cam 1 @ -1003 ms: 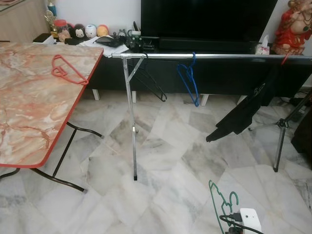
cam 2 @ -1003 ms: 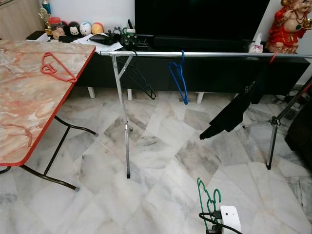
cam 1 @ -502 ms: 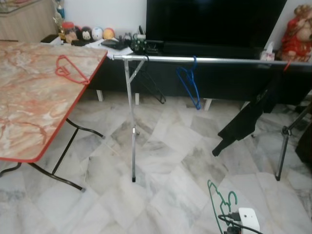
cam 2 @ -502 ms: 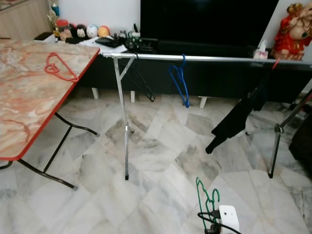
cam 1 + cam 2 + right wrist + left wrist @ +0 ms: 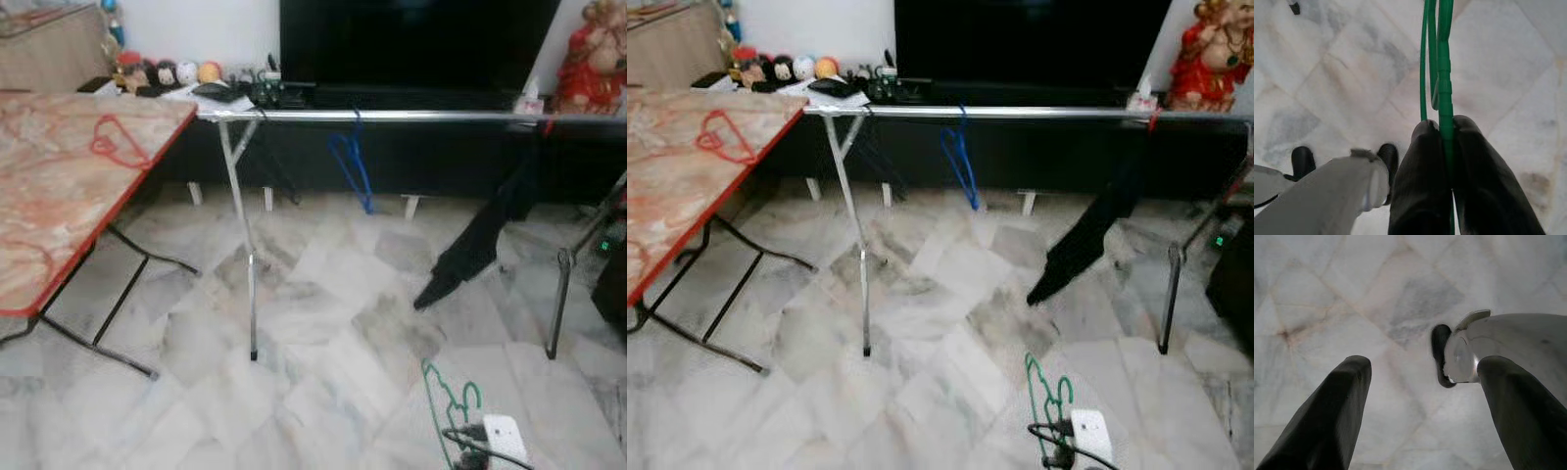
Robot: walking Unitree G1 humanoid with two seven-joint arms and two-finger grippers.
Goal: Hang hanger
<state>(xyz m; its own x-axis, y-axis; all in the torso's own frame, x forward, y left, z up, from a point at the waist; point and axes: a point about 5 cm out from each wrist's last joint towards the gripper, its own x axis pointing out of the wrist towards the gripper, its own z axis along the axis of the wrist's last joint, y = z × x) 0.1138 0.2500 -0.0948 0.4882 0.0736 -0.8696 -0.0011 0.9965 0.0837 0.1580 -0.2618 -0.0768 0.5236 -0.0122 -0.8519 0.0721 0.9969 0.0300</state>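
Gripping a green hanger, the right gripper is clamped.

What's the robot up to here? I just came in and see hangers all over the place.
The robot faces a long silver clothes rail across the marble floor. Its right end effector is shut on a green wire hanger, carried low in front of it, not yet at the rail. The left end effector hangs open over the floor. A blue hanger and a dark garment hang on the rail. A red hanger lies on the marble-pattern folding table.
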